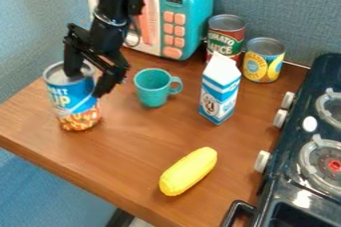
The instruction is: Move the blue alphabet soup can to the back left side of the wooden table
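Note:
The black gripper (86, 84) is at the upper left, over the right part of a blue-labelled soup can (72, 102). Its fingers stand apart: one comes down over the can's top, the other lies along the can's right side. The can stands upright near the table's left edge. To the right of the gripper is a teal cup (152, 91) with its handle facing right. Farther right stands a blue and white milk carton (218, 94). A yellow corn cob (188, 171) lies near the front.
A teal toy microwave (190, 2) stands behind the arm. Beside it are a tomato sauce can (225, 39) and a yellow-labelled can (262, 64). A dark toy stove (293, 159) lines the right side. The wooden table (133, 156) ends in a slanting front-left edge.

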You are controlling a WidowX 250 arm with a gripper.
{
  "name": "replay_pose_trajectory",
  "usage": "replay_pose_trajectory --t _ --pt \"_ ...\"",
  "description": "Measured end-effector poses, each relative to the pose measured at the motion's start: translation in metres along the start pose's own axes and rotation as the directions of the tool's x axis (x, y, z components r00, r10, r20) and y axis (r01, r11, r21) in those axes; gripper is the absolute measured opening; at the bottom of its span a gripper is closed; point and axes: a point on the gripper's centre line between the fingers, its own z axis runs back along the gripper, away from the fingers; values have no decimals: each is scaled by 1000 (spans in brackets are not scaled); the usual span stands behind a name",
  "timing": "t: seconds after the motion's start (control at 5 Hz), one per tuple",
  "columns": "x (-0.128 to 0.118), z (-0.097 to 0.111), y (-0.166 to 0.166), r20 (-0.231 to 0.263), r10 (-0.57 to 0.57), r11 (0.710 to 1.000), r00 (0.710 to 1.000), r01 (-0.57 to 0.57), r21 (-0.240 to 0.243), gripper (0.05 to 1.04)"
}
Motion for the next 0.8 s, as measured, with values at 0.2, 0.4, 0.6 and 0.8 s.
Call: replay_pose_trajectory --t 0.2,0.4,0.6,0.8 --pt "8 -9 23 -39 63 998 997 -62 14 1001" --pt "7 -14 33 -67 91 996 994 -90 10 1001" --pt "2 -11 33 -64 90 996 994 -90 9 1001" --pt "-9 -5 26 -24 82 996 996 -82 -31 1001"
